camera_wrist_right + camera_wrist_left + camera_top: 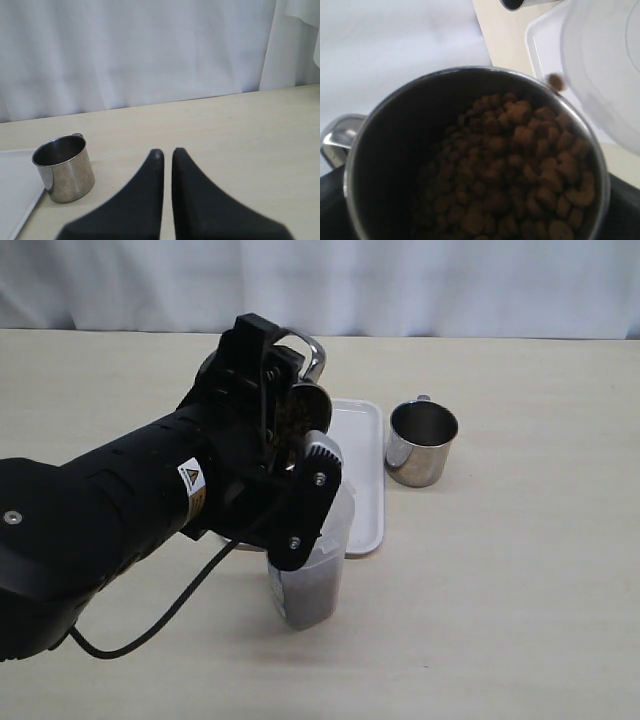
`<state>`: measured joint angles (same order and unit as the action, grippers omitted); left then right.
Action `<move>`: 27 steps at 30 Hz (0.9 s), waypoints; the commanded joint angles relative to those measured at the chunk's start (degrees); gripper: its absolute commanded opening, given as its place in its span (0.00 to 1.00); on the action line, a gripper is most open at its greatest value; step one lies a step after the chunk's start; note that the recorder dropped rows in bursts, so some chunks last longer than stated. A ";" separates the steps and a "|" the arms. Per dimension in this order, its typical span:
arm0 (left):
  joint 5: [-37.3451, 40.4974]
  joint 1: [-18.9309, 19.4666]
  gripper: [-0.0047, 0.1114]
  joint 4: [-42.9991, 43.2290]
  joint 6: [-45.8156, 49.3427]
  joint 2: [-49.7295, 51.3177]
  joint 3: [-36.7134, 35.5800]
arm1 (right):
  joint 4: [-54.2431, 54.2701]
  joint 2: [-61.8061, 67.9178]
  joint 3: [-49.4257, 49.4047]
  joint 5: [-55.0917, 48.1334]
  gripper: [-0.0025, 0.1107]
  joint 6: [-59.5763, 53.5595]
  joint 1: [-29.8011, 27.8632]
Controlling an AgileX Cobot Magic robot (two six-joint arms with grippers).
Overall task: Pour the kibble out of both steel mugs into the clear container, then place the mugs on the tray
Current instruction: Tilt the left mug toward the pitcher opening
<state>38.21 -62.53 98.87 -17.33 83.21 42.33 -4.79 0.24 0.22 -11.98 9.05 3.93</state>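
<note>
My left gripper is shut on a steel mug, held tilted above the clear container. In the left wrist view that mug is full of brown kibble, and one pellet is falling past its rim toward the container. No kibble shows in the container's bottom. The second steel mug stands upright on the table right of the white tray. My right gripper is shut and empty, hovering well away from that mug.
The left arm's black body and its cable cover the table's left half and hide part of the tray. A white curtain runs along the table's far edge. The tray's corner sits next to the standing mug.
</note>
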 commanded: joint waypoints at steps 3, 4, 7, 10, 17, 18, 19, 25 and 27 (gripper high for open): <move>1.03 -0.06 0.04 1.08 2.53 -0.23 0.73 | -0.33 -0.24 -0.22 -0.10 0.06 0.05 0.23; 1.03 -0.06 0.04 1.08 2.75 -0.23 0.73 | -0.33 -0.24 -0.22 -0.10 0.06 0.05 0.23; 1.03 -0.06 0.04 1.08 3.99 -0.23 0.73 | -0.33 -0.24 -0.22 -0.10 0.06 0.05 0.23; 1.14 -0.06 0.04 1.08 5.26 -0.23 0.73 | -0.33 -0.24 -0.22 -0.10 0.06 0.05 0.23; 1.14 -0.06 0.04 1.08 8.50 -0.23 0.73 | -0.33 -0.24 -0.22 -0.10 0.06 0.05 0.23; 1.14 -0.06 0.04 1.08 8.64 -0.23 0.73 | -0.33 -0.24 -0.22 -0.10 0.06 0.05 0.23; 1.14 -0.06 0.04 1.08 8.89 -0.23 0.73 | -0.33 -0.24 -0.22 -0.10 0.06 0.05 0.23; 1.14 -0.19 0.04 1.08 10.05 -0.23 0.73 | -0.33 -0.24 -0.22 -0.10 0.06 0.05 0.23; 1.14 -0.19 0.04 1.08 10.79 -0.23 0.73 | -0.33 -0.24 -0.22 -0.10 0.06 0.05 0.23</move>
<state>38.21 -62.53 98.87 -7.38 83.21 42.33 -4.79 0.24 0.22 -11.98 9.05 3.93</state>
